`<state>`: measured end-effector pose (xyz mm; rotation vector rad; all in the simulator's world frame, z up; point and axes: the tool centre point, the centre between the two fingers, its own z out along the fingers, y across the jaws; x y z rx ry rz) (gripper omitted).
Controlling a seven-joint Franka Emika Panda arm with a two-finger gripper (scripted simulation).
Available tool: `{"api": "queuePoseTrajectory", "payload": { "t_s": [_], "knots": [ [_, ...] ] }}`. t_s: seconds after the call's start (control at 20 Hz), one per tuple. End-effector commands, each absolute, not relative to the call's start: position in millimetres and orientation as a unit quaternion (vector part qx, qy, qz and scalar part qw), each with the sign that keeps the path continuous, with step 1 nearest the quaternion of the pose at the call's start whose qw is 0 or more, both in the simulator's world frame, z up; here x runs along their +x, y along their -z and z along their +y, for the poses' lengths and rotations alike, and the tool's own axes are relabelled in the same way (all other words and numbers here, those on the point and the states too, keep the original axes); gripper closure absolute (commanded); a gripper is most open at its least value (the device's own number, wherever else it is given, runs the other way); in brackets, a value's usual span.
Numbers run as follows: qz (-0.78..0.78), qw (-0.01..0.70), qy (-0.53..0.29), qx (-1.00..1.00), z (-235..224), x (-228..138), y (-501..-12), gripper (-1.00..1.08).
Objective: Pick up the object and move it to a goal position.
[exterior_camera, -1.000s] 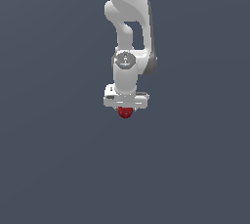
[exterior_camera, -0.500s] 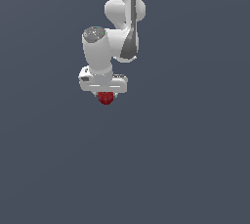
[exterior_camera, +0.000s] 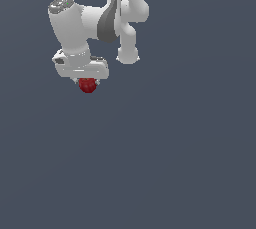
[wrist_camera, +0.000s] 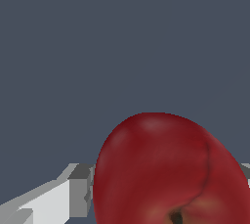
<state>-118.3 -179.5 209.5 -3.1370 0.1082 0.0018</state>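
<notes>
We see plain dark grey bkgd all round; hand [exterior_camera: 86, 79] clamped on red object [exterior_camera: 87, 85] just below it.

Exterior distant; wrist seemingly close; both show object [exterior_camera: 87, 85].

Franka Panda arm [exterior_camera: 117, 8]: glossy white rounded cylindrical links with a dark grey band at 1 joint and a grey disc cap with small green and dark markings on the wrist housing. Gripper [exterior_camera: 86, 79]: flat white rectangular body with a small dark patch on 1 end, wider than the wrist above it. Finger [wrist_camera: 58, 198], wrist view: angular white bar ending in a grey block-shaped pad.
</notes>
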Motion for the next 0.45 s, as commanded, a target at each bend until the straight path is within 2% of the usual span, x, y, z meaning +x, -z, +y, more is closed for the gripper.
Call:
{"api": "queuePoseTrajectory", "payload": {
  "t_s": [0.0, 0.4],
  "knots": [
    [0.034, 0.001, 0.000, -0.999, -195.2, -123.3, -221.9, 1.08],
    [0.034, 0.000, 0.000, -0.999, -214.6, -127.5, -235.3, 1.08]
  ]
}}
